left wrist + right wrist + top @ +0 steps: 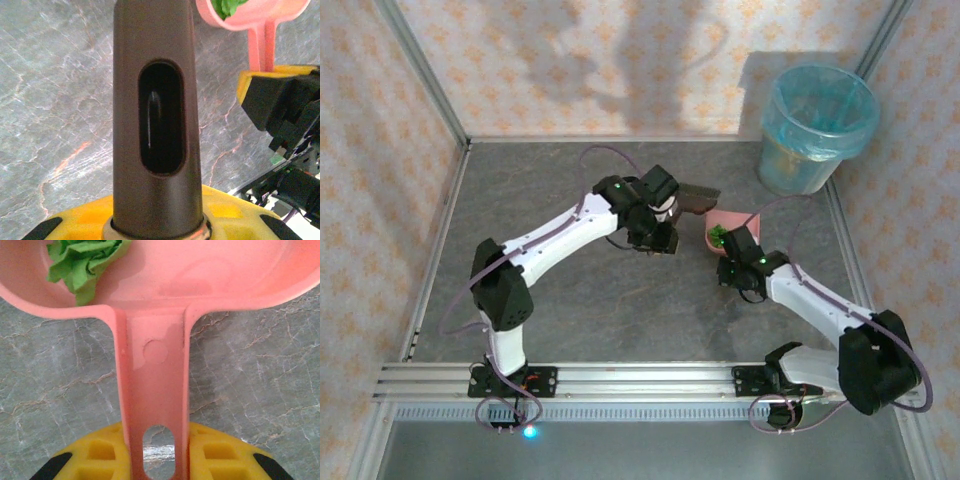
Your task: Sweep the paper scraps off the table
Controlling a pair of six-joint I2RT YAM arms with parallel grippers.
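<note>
Left claw (157, 225) is closed tight on the brush (155, 100) handle; right claw (157, 455) likewise on the pan (210, 275) handle. Green scraps (82, 262) lie in the pan, mid-table (260, 390), with the brush near its mouth. Sweeping looks about done; the next move is probably to carry the pan level and tip it into the bin (817, 125).

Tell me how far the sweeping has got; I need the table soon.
Done: a green paper scrap lies in the pink dustpan. In hand: the right hand grips the dustpan's handle, the left hand the brown brush. Left: I spot no loose scraps on the table from above, so probably just emptying into the bin.
</note>
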